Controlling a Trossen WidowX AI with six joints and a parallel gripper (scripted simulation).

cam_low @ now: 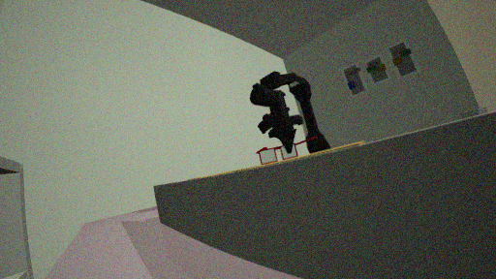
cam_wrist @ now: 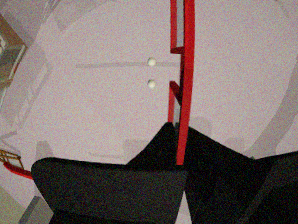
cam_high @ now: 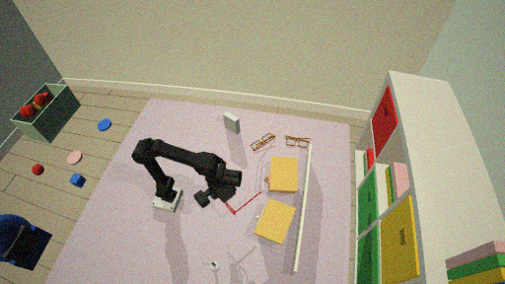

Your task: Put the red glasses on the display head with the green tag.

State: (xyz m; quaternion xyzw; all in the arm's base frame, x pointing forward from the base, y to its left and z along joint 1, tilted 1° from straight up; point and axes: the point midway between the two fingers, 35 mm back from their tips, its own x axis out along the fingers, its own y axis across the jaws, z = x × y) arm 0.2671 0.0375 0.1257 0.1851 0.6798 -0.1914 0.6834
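Observation:
The red glasses (cam_high: pixel 233 211) (cam_low: pixel 263 151) (cam_wrist: pixel 188 65) hang from my gripper (cam_low: pixel 290 151) (cam_wrist: pixel 172 128), which is shut on their front frame at one lens. They are above the table, and one temple points toward the yellow blocks in the top view. The two display heads appear to be at the upper yellow block (cam_high: pixel 283 174) and the lower yellow block (cam_high: pixel 274 221), seen from above, with small nose-like bumps on their left sides. The glasses are left of both and touch neither. No green tag can be made out, so I cannot tell which head bears it.
Two brown glasses (cam_high: pixel 262 142) (cam_high: pixel 297 141) lie beyond the upper block. A long pale bar (cam_high: pixel 303 209) runs right of both blocks. A grey box (cam_high: pixel 231 123) stands at the back, and a small white stand (cam_high: pixel 214 266) is near the lower edge of the top view.

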